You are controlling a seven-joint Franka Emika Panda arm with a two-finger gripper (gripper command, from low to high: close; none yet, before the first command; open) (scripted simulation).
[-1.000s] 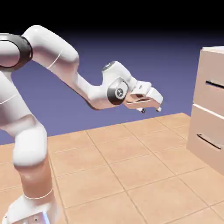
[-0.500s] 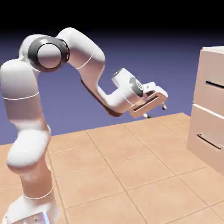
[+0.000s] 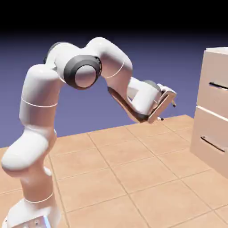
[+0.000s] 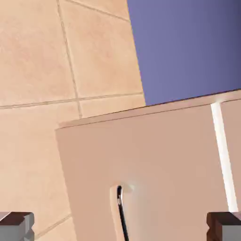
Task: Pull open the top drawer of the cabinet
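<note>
Forward since the earlier frame: arm, its pincer now nearer the cabinet. Top drawer sits at about half past two in the exterior view, shut, front facing the arm; its handle runs lengthwise from half past nine to half past three. Backdrop shows between pincer and drawer. Pincer released, fingers wide apart. Counted: two drawer fronts, two handles, one arm. Tiled floor at six o'clock.

Steady side view faces arm and cabinet; close hand view shares the cabinet.
</note>
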